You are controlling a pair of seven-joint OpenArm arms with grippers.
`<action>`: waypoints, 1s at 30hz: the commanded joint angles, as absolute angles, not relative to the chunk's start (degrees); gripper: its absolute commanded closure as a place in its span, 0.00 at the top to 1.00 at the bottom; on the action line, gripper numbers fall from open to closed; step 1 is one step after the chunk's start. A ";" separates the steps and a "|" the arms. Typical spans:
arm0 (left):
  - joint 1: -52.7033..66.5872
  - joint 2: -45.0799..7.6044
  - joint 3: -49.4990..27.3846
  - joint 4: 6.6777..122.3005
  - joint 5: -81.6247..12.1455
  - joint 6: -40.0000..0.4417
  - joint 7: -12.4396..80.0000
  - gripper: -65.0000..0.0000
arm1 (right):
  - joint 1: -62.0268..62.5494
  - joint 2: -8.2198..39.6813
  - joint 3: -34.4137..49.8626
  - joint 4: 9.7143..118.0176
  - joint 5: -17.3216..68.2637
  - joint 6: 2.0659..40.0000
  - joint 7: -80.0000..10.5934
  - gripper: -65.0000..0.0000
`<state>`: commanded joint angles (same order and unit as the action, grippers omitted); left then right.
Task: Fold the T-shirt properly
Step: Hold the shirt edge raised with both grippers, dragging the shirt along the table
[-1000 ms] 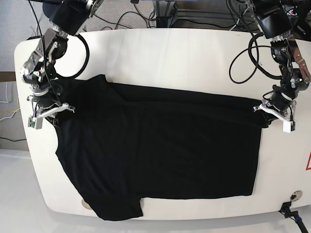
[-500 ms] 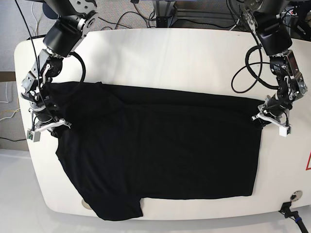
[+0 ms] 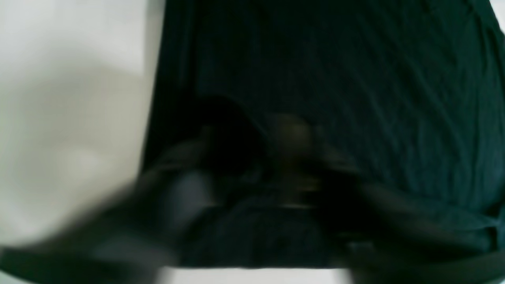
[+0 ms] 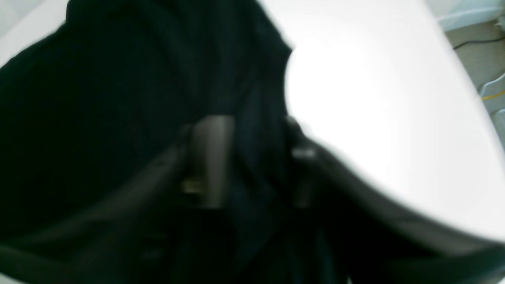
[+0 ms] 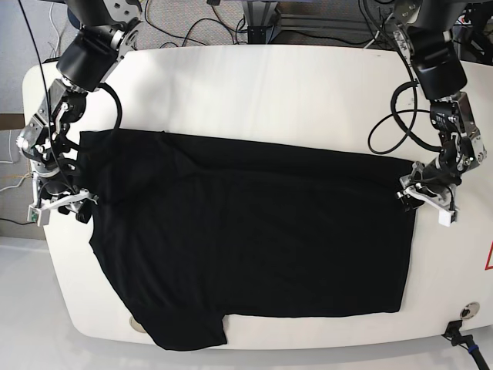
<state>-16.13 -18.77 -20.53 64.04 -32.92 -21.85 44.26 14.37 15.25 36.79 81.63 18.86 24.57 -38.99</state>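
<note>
The black T-shirt [image 5: 254, 231] lies spread flat across the white table [image 5: 269, 85], with one sleeve hanging over the front edge. My left gripper [image 5: 420, 200] is at the shirt's right upper corner. In the blurred left wrist view, my left gripper [image 3: 256, 157] is open over the black cloth [image 3: 355, 79]. My right gripper [image 5: 68, 204] is at the shirt's left edge by the sleeve. In the right wrist view, my right gripper [image 4: 256, 157] has its fingers apart over the cloth [image 4: 98, 98].
Cables [image 5: 192, 31] lie behind the table's back edge. A round grommet [image 5: 467, 312] sits at the front right corner and a red marking [image 5: 488, 258] at the right edge. The table's left edge is just beside my right gripper.
My right gripper has moved left and down, drawing the shirt's left sleeve out toward the table edge. My left gripper has moved down and inward onto the shirt's right corner.
</note>
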 joint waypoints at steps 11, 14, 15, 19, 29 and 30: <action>-7.52 -23.96 -15.60 81.89 -25.01 -27.12 33.54 0.89 | -3.38 16.57 36.79 98.59 19.03 24.84 -38.99 0.73; -3.21 -23.96 -15.60 86.99 -19.47 -29.76 31.16 0.89 | -7.16 16.66 36.79 100.09 19.03 24.84 -38.99 0.73; -2.07 -23.96 -15.78 88.22 -17.98 -30.29 31.16 0.89 | -7.78 16.66 36.88 99.91 19.03 24.84 -38.99 0.73; 3.30 -23.87 -15.96 92.53 -16.40 -30.73 30.99 0.89 | -8.84 16.66 36.97 97.63 18.95 24.84 -38.99 0.73; 8.04 -23.60 -18.77 95.16 -16.40 -31.87 30.99 0.89 | -5.14 18.33 36.97 85.41 18.95 27.30 -38.55 0.74; 8.04 -23.60 -18.77 95.16 -16.40 -31.87 30.99 0.89 | -5.05 18.33 36.97 84.79 18.95 27.91 -38.55 0.74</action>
<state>8.04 -23.60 -18.77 95.16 -16.40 -31.87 30.99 -5.05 18.33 36.97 84.79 18.95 27.91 -38.55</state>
